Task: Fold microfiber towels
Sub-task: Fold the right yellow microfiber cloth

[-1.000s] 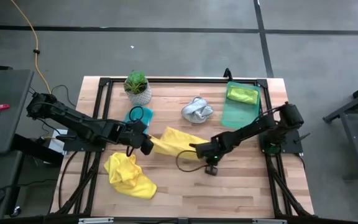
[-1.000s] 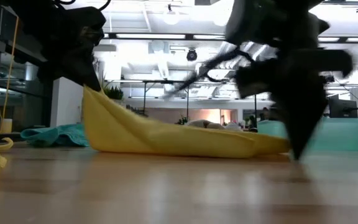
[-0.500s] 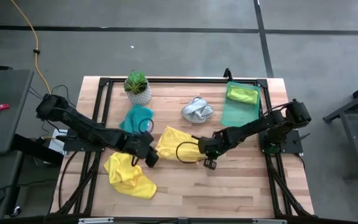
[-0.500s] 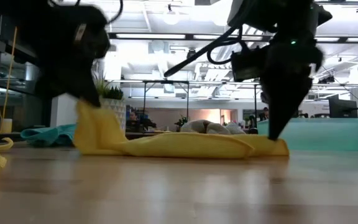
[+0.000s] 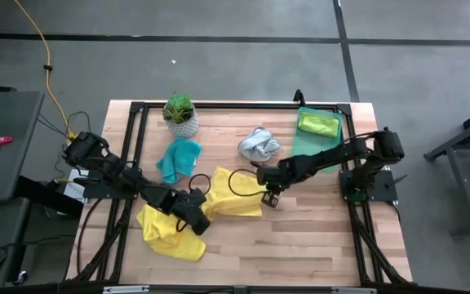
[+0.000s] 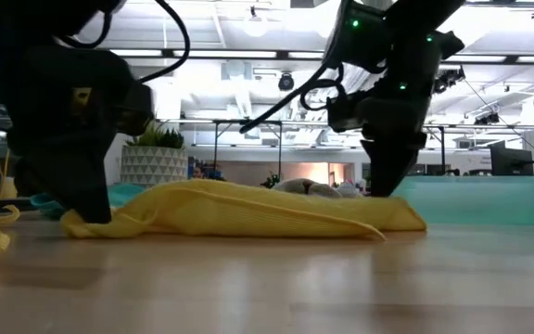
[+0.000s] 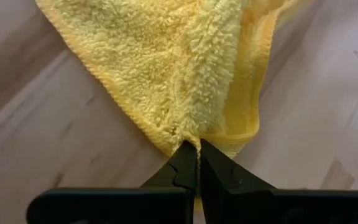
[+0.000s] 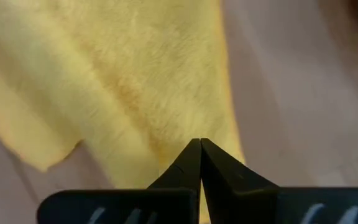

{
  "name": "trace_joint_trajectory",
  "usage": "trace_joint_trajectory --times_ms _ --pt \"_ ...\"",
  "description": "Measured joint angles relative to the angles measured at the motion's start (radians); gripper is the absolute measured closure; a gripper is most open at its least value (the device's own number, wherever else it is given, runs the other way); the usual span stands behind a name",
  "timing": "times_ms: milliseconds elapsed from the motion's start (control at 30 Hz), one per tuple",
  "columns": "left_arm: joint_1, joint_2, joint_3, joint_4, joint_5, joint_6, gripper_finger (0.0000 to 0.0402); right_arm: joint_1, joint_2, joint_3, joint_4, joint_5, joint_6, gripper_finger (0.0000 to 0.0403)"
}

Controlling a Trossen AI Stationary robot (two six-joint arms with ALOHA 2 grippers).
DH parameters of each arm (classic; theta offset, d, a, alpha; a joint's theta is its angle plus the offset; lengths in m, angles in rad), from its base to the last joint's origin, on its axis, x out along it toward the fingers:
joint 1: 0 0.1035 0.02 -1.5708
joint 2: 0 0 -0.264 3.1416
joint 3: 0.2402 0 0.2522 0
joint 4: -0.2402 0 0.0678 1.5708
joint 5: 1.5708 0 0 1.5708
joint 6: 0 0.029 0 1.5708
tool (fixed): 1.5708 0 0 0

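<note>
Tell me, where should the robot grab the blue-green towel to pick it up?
Probably at a corner or a raised wrinkle, coming straight down from above. The teal towel lies crumpled and low on the table, so its folds stick up enough to pinch. The plant stands close behind it, so coming from the near side looks safer.

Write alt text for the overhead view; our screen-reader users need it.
Two dark arms pinch opposite edges of a yellow towel mid-table, left gripper and right gripper both shut on it. Nearby lie a second yellow towel, a teal towel and a grey-white towel.
</note>
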Motion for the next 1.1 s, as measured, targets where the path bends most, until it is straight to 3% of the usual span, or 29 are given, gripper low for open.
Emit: trace_joint_trajectory --times_ms 333,467,633,733,933,1100 --pt "-0.003 -0.011 -0.003 -0.004 -0.067 0.07 0.0385 -0.055 -0.031 0.001 -0.004 0.01 -0.038 0.0403" --pt "0.026 -0.054 -0.005 -0.004 -0.037 0.134 0.0345 -0.045 -0.086 0.001 -0.032 -0.018 -0.077 0.0403" --pt "0.072 -0.182 -0.003 -0.051 0.059 0.294 0.0283 -0.014 -0.129 0.002 -0.043 -0.173 -0.133 0.0403" --pt "0.103 -0.281 -0.003 -0.058 0.087 0.4 0.0251 0.025 -0.127 0.001 -0.039 -0.213 -0.125 0.0403" --pt "0.207 -0.423 -0.002 -0.065 0.03 0.612 0.0223 0.139 -0.114 -0.071 0.173 -0.209 0.018 0.0403" --pt "0.356 -0.34 -0.002 -0.057 0.053 0.755 0.0242 0.202 -0.091 -0.168 0.454 -0.075 0.261 0.0403"
